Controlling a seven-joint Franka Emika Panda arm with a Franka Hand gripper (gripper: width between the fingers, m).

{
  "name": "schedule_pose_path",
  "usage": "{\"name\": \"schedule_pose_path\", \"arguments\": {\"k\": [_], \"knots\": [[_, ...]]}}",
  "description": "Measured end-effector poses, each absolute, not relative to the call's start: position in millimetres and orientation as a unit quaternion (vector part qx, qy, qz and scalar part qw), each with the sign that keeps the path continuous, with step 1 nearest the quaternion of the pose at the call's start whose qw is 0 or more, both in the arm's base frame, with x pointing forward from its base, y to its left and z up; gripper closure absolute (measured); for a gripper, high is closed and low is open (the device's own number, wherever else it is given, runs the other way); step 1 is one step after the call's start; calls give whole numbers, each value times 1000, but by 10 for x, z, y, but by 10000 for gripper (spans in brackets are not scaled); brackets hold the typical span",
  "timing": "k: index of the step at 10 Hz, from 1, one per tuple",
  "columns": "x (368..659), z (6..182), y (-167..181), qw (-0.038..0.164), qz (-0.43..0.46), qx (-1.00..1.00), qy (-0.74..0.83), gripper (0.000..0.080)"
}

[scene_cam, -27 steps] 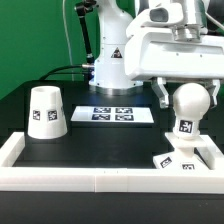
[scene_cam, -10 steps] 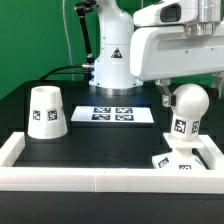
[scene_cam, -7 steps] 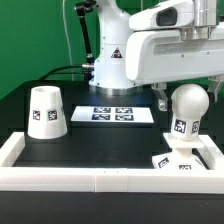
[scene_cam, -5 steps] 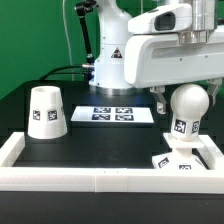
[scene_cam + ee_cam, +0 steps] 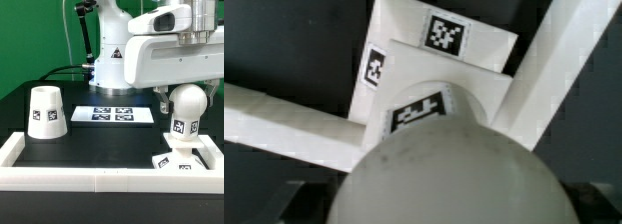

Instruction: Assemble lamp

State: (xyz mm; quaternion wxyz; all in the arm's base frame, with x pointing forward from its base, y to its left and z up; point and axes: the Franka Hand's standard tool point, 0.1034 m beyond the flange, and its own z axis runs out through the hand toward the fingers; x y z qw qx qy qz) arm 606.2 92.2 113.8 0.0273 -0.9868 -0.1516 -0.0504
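Fencing the near edge: a white wall [image 5: 90, 180] runs along 6 o'clock in the exterior view, with the black counter [image 5: 100, 145] behind it.
Base: the square tagged base [image 5: 178, 160] sits in the wall's corner at about 4 o'clock, touching or just beside the wall.
Bulb: the bulb [image 5: 184, 112] stands upright on the base, round head up, so it is already set in its place.
Wrist view: the bulb's head fills the near part of the picture, with the base's tags and the wall's corner beyond it.
Claw: the claw [image 5: 186, 97] straddles the bulb's head, with a dark finger showing at the head's 9 o'clock side. It is clenched on the head.
Shade: the shade [image 5: 45, 110] rests mouth down at 9 o'clock, well apart from the bulb and untouched.
Marker board: the marker board [image 5: 121, 115] lies flat at mid-counter, toward 12 o'clock.
Arm: the white arm [image 5: 165, 55] hangs over the bulb.
Just changed: the arm's housing has turned a little.
Meaning: judged, the arm is working on the bulb's seating in the base, and the shade step is not yet begun.
Against the earliest frame: the bulb's head and the base sit a touch nearer 9 o'clock, while the shade and marker board lie as they did.
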Motion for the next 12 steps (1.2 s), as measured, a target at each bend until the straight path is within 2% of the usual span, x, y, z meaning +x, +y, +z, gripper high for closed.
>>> {"name": "schedule_pose_path", "arguments": {"k": [7,12], "knots": [[6045,1143,1038,45,-34,-973,222,222],[6039,1129,1043,58,-20,-912,406,222]]}}
